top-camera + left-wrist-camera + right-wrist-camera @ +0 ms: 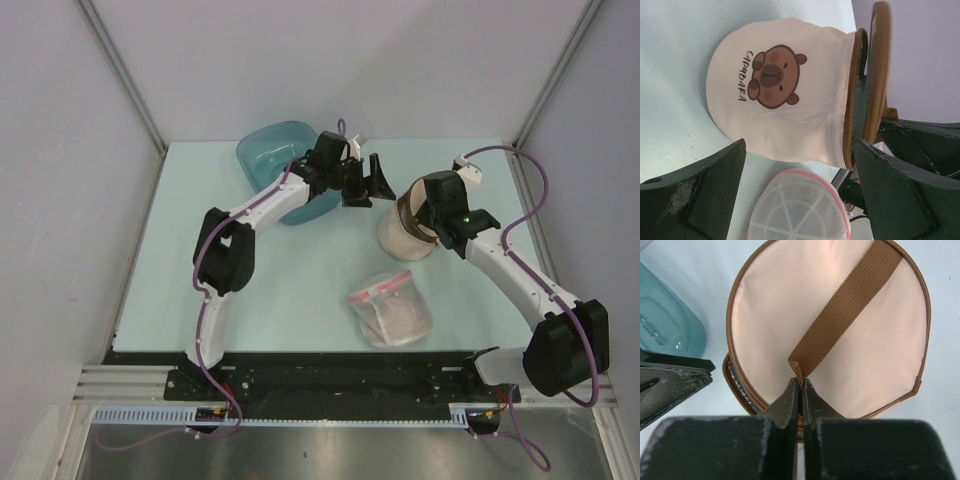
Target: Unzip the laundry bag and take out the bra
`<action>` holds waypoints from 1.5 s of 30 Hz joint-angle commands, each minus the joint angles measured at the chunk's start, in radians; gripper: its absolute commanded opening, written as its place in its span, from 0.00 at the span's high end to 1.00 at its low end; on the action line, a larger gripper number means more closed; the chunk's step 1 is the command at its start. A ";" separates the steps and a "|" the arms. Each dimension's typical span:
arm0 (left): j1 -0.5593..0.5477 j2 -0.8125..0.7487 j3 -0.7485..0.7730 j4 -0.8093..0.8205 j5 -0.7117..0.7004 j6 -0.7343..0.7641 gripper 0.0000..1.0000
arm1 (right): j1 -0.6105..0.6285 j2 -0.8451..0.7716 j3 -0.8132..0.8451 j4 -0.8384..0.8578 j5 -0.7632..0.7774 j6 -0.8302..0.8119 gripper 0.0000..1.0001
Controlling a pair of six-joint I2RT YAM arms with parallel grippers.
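- The laundry bag (405, 235) sits on the table (300, 290), a bit right of the middle in the top view, near the blue-green tub (270, 160). We cannot see the bra. We think it is inside the bag.
- The right gripper (801, 382) is pinched tight on the brown strap (850, 305). The strap is thin and ribbed. If we pull hard it could slip out, and the bag might tip over.
- The left gripper (800, 145) is spread wide with nothing in it, close to the bag's side. The zip (854, 100) runs down the right of the left wrist view and looks partly undone. We cannot find the little pull tab, so the fingers might miss it and grab cloth.
- If we tug the zip while only the strap holds the bag, the whole bag may slide or spin and the zip may not move.
- The two grippers are very near each other, so they could bump.
- The clear bag (390, 308) lies lower in the top view. A big swing could knock it.
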 commanded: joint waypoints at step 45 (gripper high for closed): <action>-0.115 -0.145 -0.091 0.101 -0.201 -0.069 1.00 | -0.339 -1.217 -0.350 -0.280 -0.027 0.204 0.46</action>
